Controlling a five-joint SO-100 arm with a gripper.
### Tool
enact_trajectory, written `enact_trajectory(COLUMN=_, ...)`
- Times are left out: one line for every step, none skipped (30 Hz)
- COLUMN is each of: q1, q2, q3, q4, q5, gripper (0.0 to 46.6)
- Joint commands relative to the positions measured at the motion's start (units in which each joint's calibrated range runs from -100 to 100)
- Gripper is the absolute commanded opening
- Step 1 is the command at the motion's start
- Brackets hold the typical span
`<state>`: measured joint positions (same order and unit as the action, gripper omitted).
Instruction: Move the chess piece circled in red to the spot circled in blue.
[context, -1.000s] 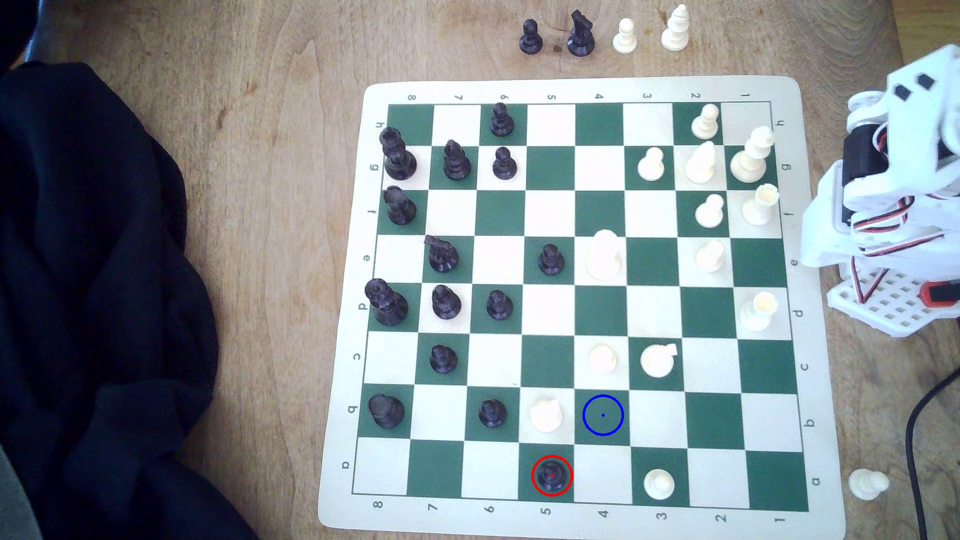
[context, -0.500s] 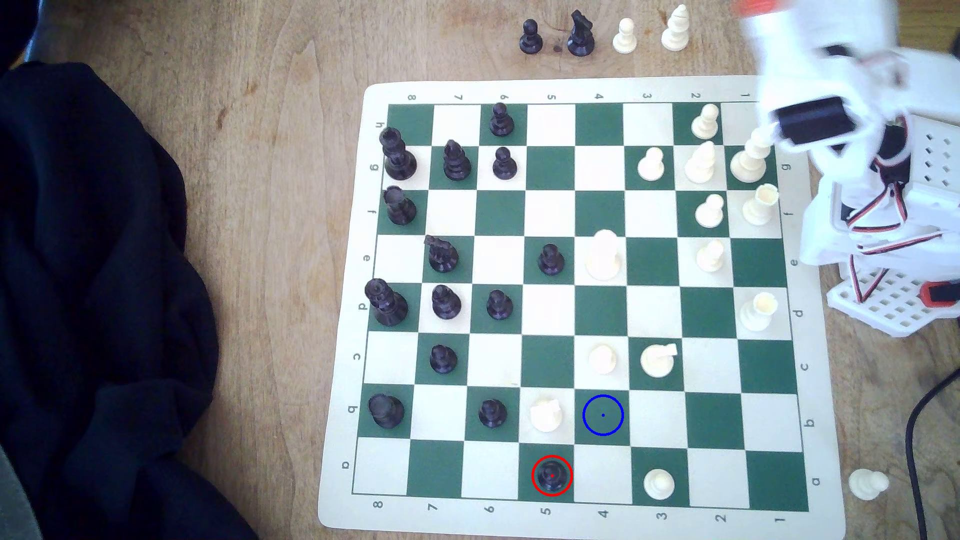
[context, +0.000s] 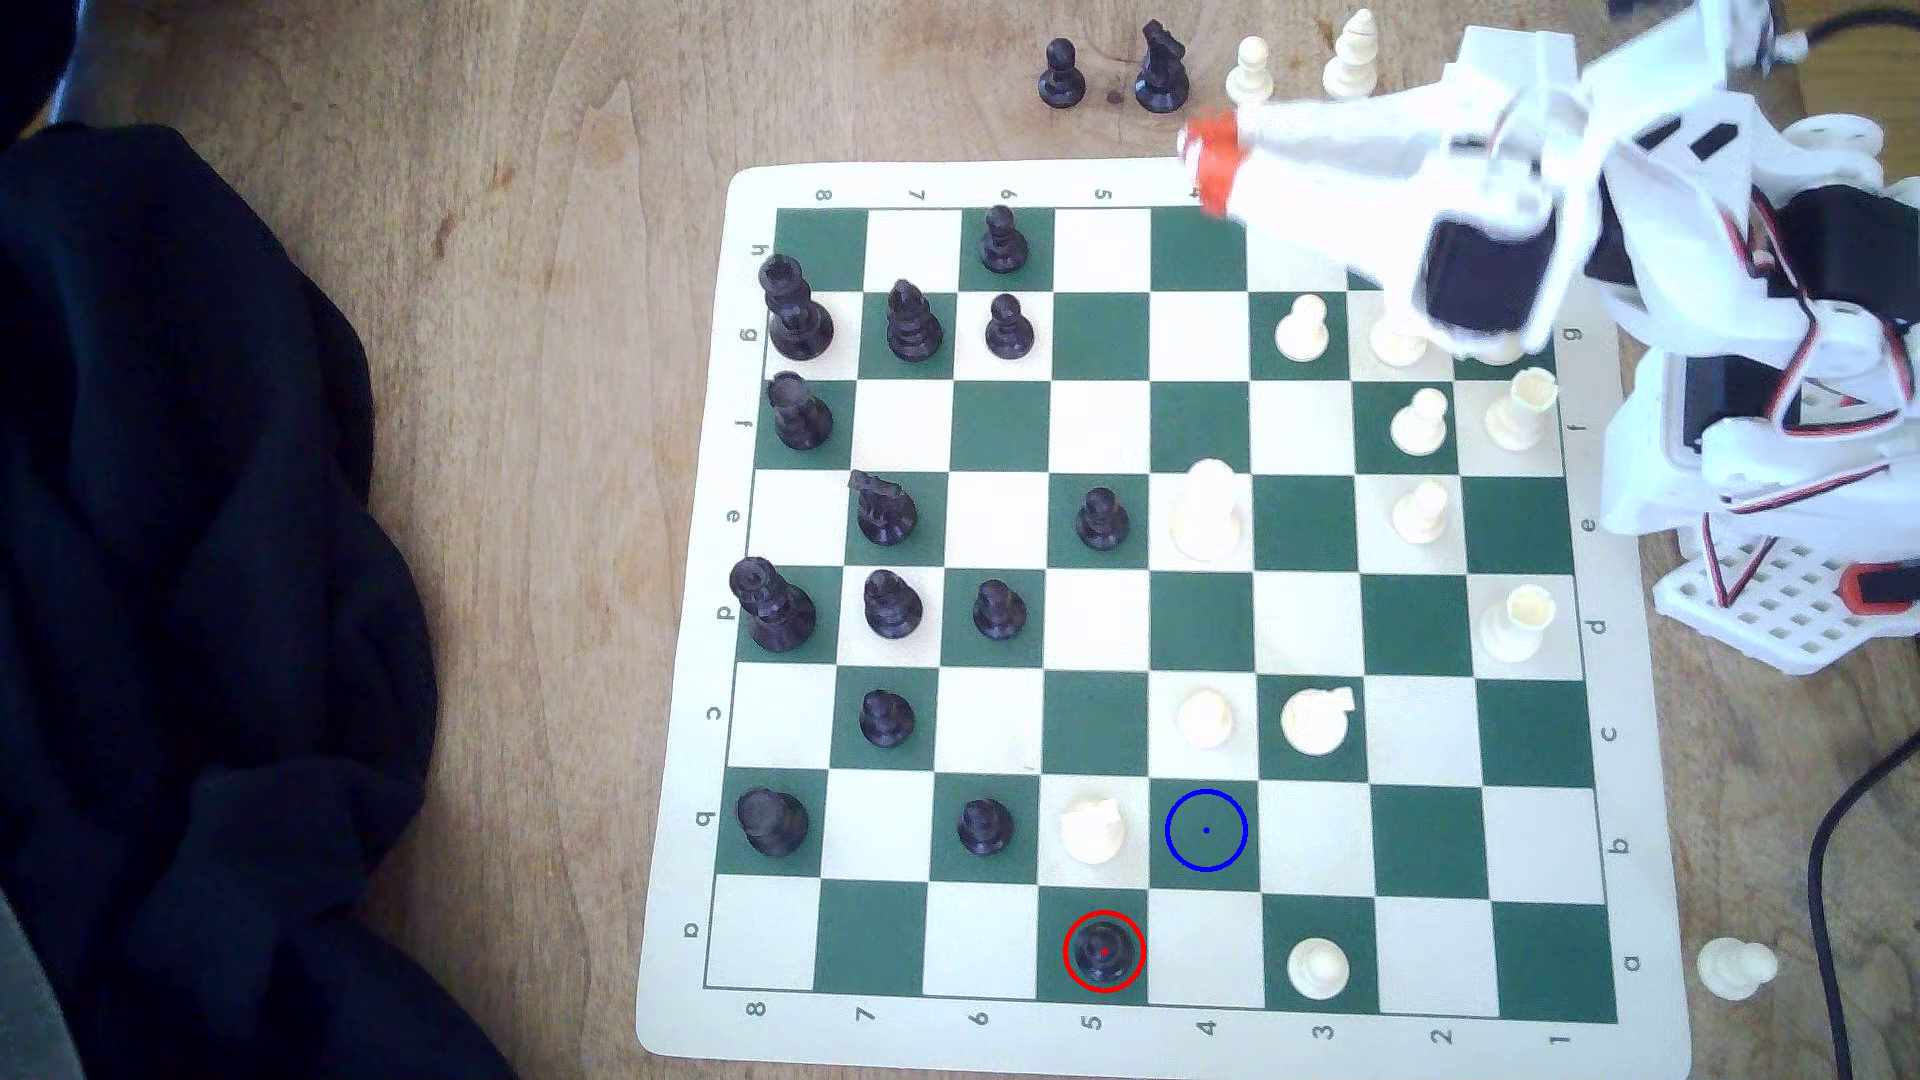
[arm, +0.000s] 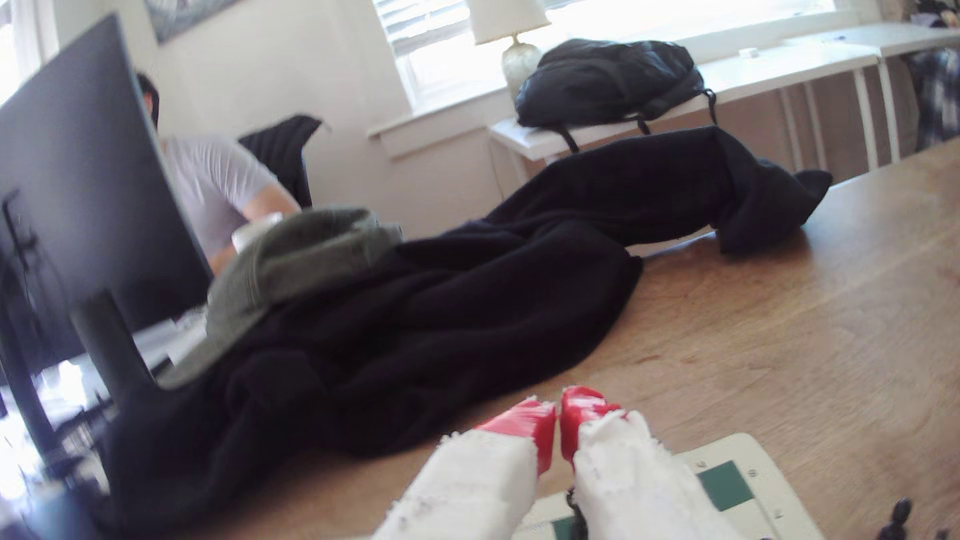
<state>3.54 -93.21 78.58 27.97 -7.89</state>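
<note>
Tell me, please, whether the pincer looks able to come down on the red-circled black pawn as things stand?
Probably yes: the black pawn stands alone on its square, its nearest neighbour a white piece directly adjacent. The pincer hovers across the board.

The chessboard (context: 1143, 179) border carries numerals 1–8 and letters a–h.

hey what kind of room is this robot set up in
Probably a home room or home office, not a lab. A wooden table holds the chess board beside a heap of black clothing; a lamp stands by a sunlit window, with a backpack on a white desk.
</note>
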Motion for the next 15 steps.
enact_trajectory(q1=-4.67, q2=8.15, q3=-14.57, q4=12.08, q5=8.3, gripper=0.2)
enact_trajectory(q1=-6.0, q2=10.19, q3=-17.66, q4=15.44, q5=8.74, gripper=0.2)
enact_trajectory(q1=-7.57, q2=11.72, q3=-20.38, q4=18.55, q5=8.99, gripper=0.2)
enact_trajectory(q1=-8.82, q2=13.5, q3=-22.64, q4=21.25, q5=9.08, gripper=0.2)
enact_trajectory(q1=-10.38, q2=15.2, q3=-24.55, q4=23.87, q5=9.18, gripper=0.2)
enact_trajectory(q1=-11.79, q2=16.3, q3=-25.63, q4=26.0, q5=9.67, gripper=0.2)
enact_trajectory(q1=-15.15, q2=18.6, q3=-27.36, q4=30.34, q5=10.94, gripper=0.2)
enact_trajectory(q1=-16.64, q2=19.53, q3=-27.81, q4=31.66, q5=11.09, gripper=0.2)
enact_trajectory(q1=-18.05, q2=20.46, q3=-28.45, q4=32.8, q5=11.04, gripper=0.2)
enact_trajectory(q1=-19.46, q2=20.97, q3=-28.72, q4=33.29, q5=10.45, gripper=0.2)
enact_trajectory(q1=-22.12, q2=21.57, q3=-28.9, q4=33.38, q5=8.94, gripper=0.2)
enact_trajectory(q1=-23.37, q2=22.16, q3=-29.17, q4=33.54, q5=8.45, gripper=0.2)
enact_trajectory(q1=-24.38, q2=23.01, q3=-29.71, q4=34.11, q5=8.25, gripper=0.3)
enact_trajectory(q1=-25.24, q2=24.11, q3=-30.53, q4=34.93, q5=8.21, gripper=0.3)
enact_trajectory(q1=-26.26, q2=25.3, q3=-31.35, q4=35.5, q5=8.16, gripper=0.3)
